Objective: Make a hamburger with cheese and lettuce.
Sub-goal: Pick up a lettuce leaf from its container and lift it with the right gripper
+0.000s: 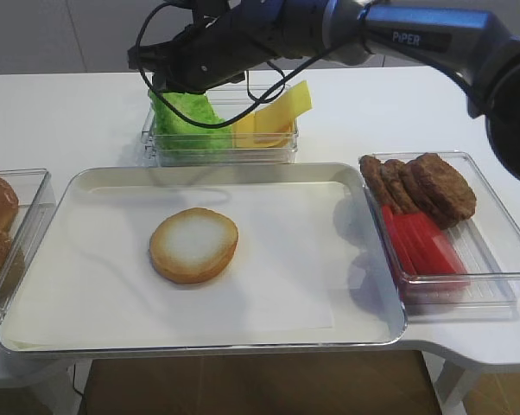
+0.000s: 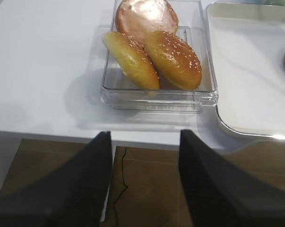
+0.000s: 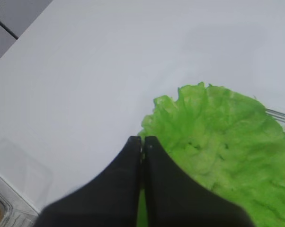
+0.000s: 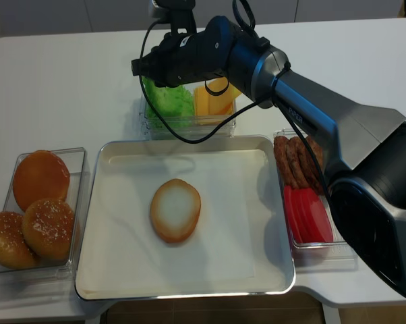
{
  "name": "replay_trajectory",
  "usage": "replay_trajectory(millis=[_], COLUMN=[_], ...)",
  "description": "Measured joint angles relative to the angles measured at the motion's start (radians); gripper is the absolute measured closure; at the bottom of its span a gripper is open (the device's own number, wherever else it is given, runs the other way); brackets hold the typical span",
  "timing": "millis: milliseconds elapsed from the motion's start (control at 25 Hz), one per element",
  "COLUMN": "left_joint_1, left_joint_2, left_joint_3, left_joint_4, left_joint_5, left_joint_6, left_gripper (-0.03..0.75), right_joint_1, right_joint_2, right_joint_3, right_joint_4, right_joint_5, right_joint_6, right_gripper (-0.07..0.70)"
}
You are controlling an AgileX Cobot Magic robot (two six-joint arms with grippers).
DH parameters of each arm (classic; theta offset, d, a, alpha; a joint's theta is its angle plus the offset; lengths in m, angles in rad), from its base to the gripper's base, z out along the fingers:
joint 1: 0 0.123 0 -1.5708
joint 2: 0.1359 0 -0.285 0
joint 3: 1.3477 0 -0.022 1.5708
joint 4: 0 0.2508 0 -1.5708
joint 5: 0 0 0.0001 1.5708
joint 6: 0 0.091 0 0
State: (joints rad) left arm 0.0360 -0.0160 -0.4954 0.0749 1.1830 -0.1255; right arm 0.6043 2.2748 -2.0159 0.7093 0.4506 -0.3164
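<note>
Right gripper (image 1: 161, 79) reached across to upper centre of the first high view, over the clear bin (image 1: 221, 154); fingers hidden against the lettuce (image 1: 184, 112). Cheese (image 1: 277, 117) leaning in the same bin, right of the green leaf. Bun half cut face up, lower centre, on the paper-lined tray (image 1: 377, 259). Meat patties (image 1: 420, 186) and red slices (image 1: 424, 246) at right.

From the right wrist: black fingers (image 3: 154, 156) pressed together, tips at the frilly edge of the leaf; whether any of it is pinched, cannot tell.

From the left wrist: left gripper (image 2: 145, 142) at bottom, fingers well apart, holding nothing; whole buns (image 2: 152, 52) in a clear box, upper centre.

Second high view: bun half mid-tray, greens under the dark arm at top.
</note>
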Motion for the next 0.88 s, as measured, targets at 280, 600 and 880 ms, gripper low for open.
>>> replay_trajectory(millis=[280, 600, 880], left_joint_1=[0.0, 0.0, 0.0], left_joint_2=[0.0, 0.0, 0.0], left_joint_3=[0.0, 0.0, 0.0], left_joint_4=[0.0, 0.0, 0.0], left_joint_5=[0.0, 0.0, 0.0], left_joint_6=[0.0, 0.0, 0.0], left_gripper=[0.372, 0.374, 0.374], right_joint_1=[0.0, 0.0, 0.0], right_joint_2=[-0.019, -0.068, -0.115], right_joint_3=[0.0, 0.0, 0.0], right_joint_4=[-0.034, -0.059, -0.123], right_joint_5=[0.002, 0.017, 0.13], right_joint_6=[0.0, 0.002, 0.002], right_gripper=[0.629, 0.629, 0.629])
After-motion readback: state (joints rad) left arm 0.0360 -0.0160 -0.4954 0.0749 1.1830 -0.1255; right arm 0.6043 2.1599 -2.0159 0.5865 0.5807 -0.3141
